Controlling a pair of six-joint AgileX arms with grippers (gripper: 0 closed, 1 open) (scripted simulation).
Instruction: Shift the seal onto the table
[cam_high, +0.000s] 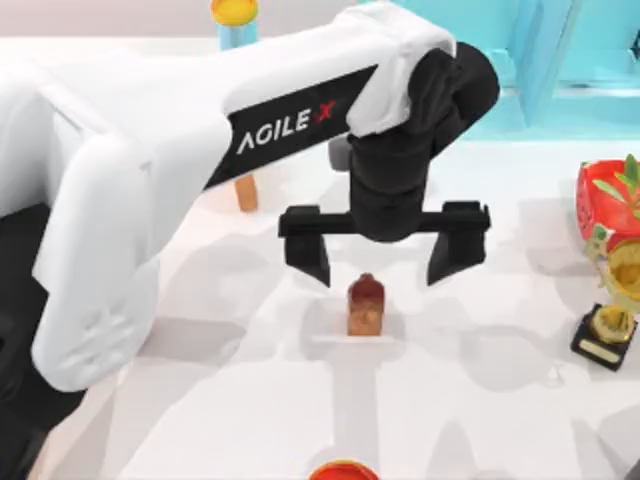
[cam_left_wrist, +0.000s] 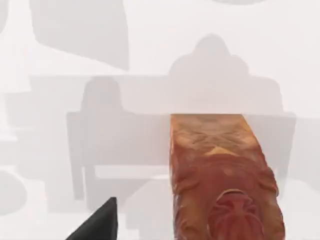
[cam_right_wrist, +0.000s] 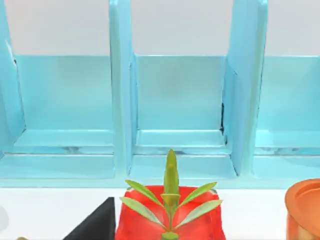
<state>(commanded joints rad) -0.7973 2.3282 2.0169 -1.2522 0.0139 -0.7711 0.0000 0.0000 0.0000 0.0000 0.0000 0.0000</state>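
White tabletop (cam_high: 250, 420) took up most of the top view, plain and flat, crossed only by soft grey shadows. Over it reached the left arm, its left gripper (cam_high: 384, 256) hanging with the jaws spread wide, one dark finger on each side of and a little behind the seal (cam_high: 366, 305). The seal stood upright on the bare table near the middle, touching neither finger, and the left wrist view showed its carved orange-brown body (cam_left_wrist: 220, 175) close under the camera with one fingertip (cam_left_wrist: 97, 225) off to the side. Judging from that, the block already rested on the table and the step in hand looked like a release or a clearing away; doing it well would mean lifting straight up with the jaws kept apart, so that no finger clipped the knob and tipped the narrow block. At the back stood a pale blue shelf unit (cam_right_wrist: 175, 100) with open compartments. Along the table's right edge sat a red pot with a green plant (cam_high: 610, 200) and a gold trophy (cam_high: 612, 300) on a dark base. The right gripper's state I could not tell.
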